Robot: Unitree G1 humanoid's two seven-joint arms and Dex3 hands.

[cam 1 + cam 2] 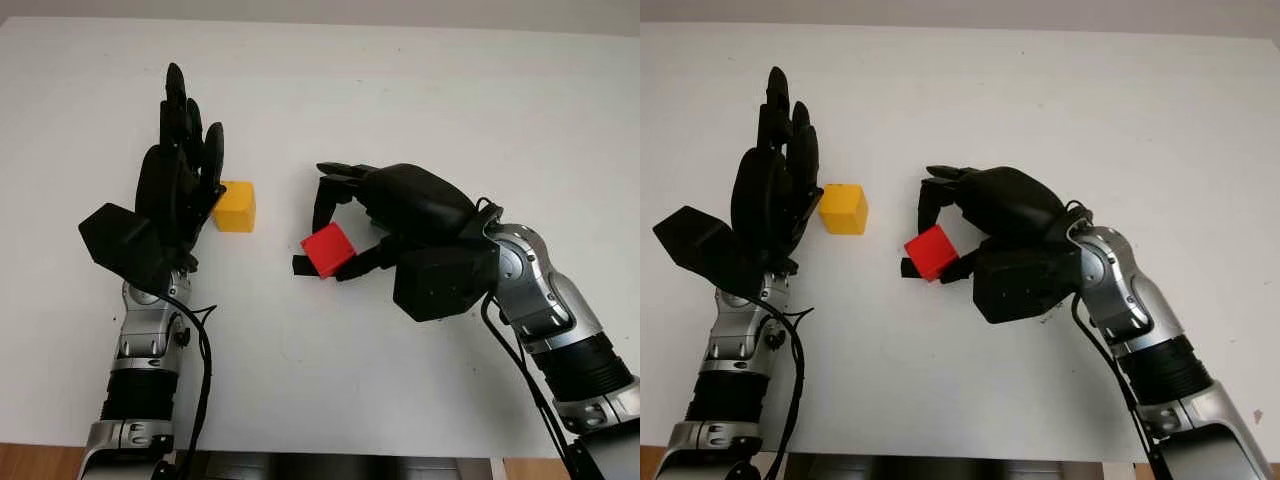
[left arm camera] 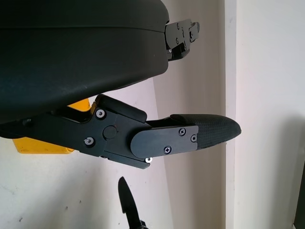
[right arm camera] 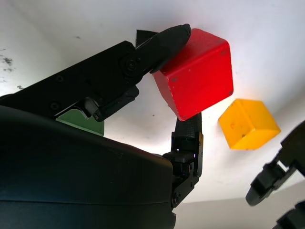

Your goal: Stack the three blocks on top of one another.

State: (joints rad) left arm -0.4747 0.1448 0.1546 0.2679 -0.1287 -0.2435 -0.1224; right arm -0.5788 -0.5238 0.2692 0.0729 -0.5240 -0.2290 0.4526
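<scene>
The right hand is gripping the red block between its fingertips near the middle of the white bench, tilted. The left hand is standing open just beside the yellow block, which is sitting on the bench left of the red one. A green block is showing partly under the right hand.

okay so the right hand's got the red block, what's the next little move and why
Probably let go of the red wooden cube, pinched in the right hand, by opening the fingers. The yellow one sits on the white table beside the open left hand, its top bare.
</scene>
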